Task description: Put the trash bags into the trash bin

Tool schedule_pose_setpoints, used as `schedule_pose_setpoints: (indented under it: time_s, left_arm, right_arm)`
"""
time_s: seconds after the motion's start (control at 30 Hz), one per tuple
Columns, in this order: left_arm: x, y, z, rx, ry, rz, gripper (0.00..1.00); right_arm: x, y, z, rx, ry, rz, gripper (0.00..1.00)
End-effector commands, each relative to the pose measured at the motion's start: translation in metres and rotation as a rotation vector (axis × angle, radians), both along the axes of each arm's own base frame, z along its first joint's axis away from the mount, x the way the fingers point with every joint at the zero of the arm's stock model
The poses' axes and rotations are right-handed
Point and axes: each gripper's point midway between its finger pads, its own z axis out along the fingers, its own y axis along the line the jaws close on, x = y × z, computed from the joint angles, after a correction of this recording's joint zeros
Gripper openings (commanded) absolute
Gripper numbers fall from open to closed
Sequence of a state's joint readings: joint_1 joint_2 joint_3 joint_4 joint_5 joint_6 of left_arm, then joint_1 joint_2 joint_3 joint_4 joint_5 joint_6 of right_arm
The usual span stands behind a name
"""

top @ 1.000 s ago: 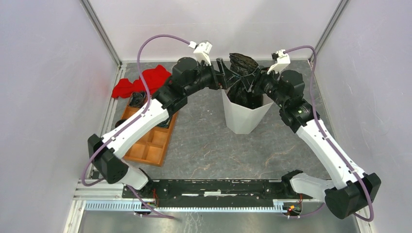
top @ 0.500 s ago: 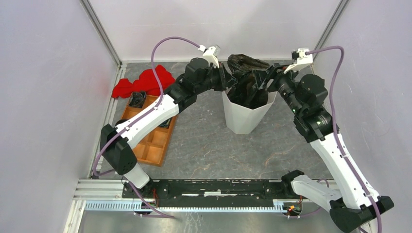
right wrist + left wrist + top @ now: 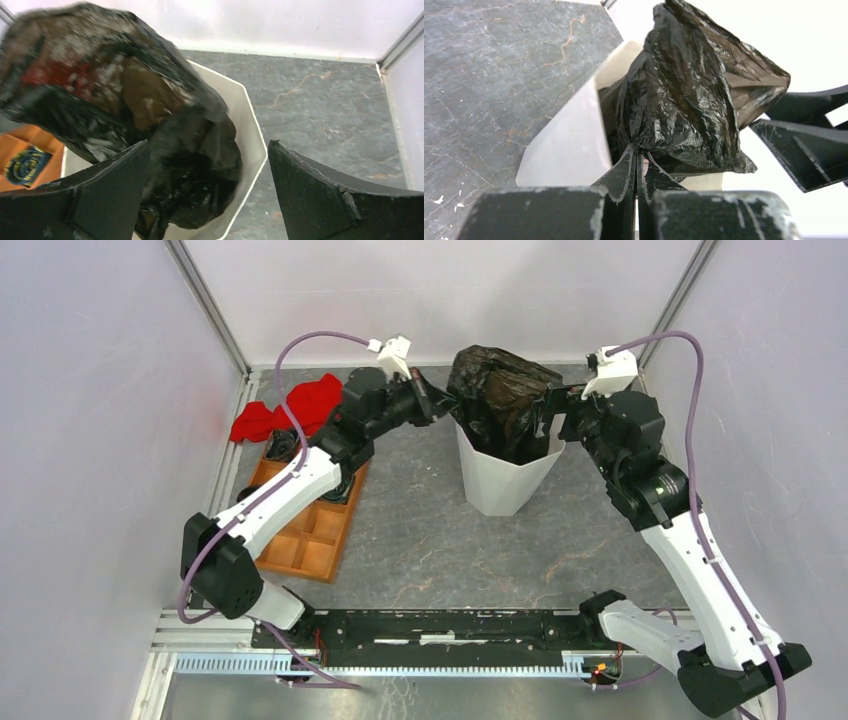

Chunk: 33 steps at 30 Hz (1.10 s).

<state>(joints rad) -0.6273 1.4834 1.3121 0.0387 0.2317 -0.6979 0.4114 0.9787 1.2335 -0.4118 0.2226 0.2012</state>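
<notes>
The trash bag [image 3: 497, 388], glossy black film, sits partly inside the white faceted trash bin [image 3: 498, 488], and its upper part billows above the rim. My left gripper [image 3: 433, 404] is at the bin's left side, shut on a pinch of the bag's film. In the left wrist view the fingertips [image 3: 638, 152] meet on a gathered fold of the bag [image 3: 689, 95], beside the bin wall [image 3: 569, 145]. My right gripper [image 3: 548, 416] stands open at the bin's right rim. Its jaws [image 3: 208, 145] straddle the bag [image 3: 100, 85] and the bin's rim [image 3: 256, 145] without gripping.
A red cloth [image 3: 290, 406] lies at the back left. In front of it is an orange compartment tray [image 3: 305, 540] with small dark items [image 3: 283, 445] at its far end. Enclosure walls and posts stand close behind the bin.
My left gripper has shut on the bag's edge and drawn back to the left. The right gripper has opened wide, and the bag's top has puffed up higher over the bin.
</notes>
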Motion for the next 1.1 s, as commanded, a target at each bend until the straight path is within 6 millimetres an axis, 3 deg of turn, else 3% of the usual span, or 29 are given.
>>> schedule_pose_setpoints:
  time_s: [0.0, 0.1, 0.27, 0.37, 0.4, 0.53, 0.6, 0.7, 0.73, 0.8, 0.9, 0.97, 1.07]
  left_arm:
    - [-0.005, 0.010, 0.035, -0.220, 0.015, -0.080, 0.02]
    - [-0.005, 0.007, 0.034, -0.276, 0.054, -0.127, 0.02]
    - [-0.006, 0.003, 0.036, -0.356, 0.087, -0.174, 0.02]
    - [-0.004, 0.002, 0.037, -0.365, 0.094, -0.175, 0.02]
    - [-0.003, 0.002, 0.037, -0.367, 0.094, -0.175, 0.02]
    - [-0.001, 0.003, 0.041, -0.372, 0.089, -0.171, 0.02]
    - [0.000, 0.003, 0.041, -0.373, 0.090, -0.170, 0.02]
    - [0.002, 0.002, 0.038, -0.373, 0.097, -0.167, 0.02]
    - [0.003, 0.002, 0.037, -0.371, 0.100, -0.166, 0.02]
    - [0.005, 0.001, 0.034, -0.358, 0.099, -0.162, 0.02]
    - [0.010, 0.004, 0.020, -0.275, 0.091, -0.128, 0.02]
    - [0.012, 0.010, 0.012, -0.222, 0.083, -0.096, 0.03]
    - [0.011, 0.018, 0.010, -0.159, 0.056, -0.067, 0.12]
  right_arm:
    - [-0.002, -0.010, 0.005, -0.093, 0.052, -0.022, 0.98]
    - [-0.002, 0.003, 0.007, -0.066, 0.073, 0.040, 0.98]
    - [-0.008, 0.054, 0.000, 0.121, 0.091, 0.252, 0.98]
    - [-0.008, 0.079, -0.018, 0.184, 0.129, 0.344, 0.80]
    - [-0.006, 0.081, -0.023, 0.177, 0.148, 0.342, 0.79]
    - [0.008, 0.071, -0.040, 0.132, 0.156, 0.254, 0.71]
    - [0.012, 0.068, -0.048, 0.127, 0.155, 0.228, 0.59]
    - [0.015, 0.080, -0.057, 0.164, 0.168, 0.270, 0.43]
    - [0.015, 0.084, -0.059, 0.181, 0.178, 0.285, 0.33]
    - [0.018, 0.081, -0.052, 0.260, 0.210, 0.227, 0.03]
    - [0.016, 0.071, -0.016, 0.388, 0.211, 0.164, 0.00]
    - [0.012, 0.054, 0.009, 0.474, 0.193, 0.111, 0.00]
    - [0.001, 0.044, 0.029, 0.559, 0.185, 0.114, 0.00]
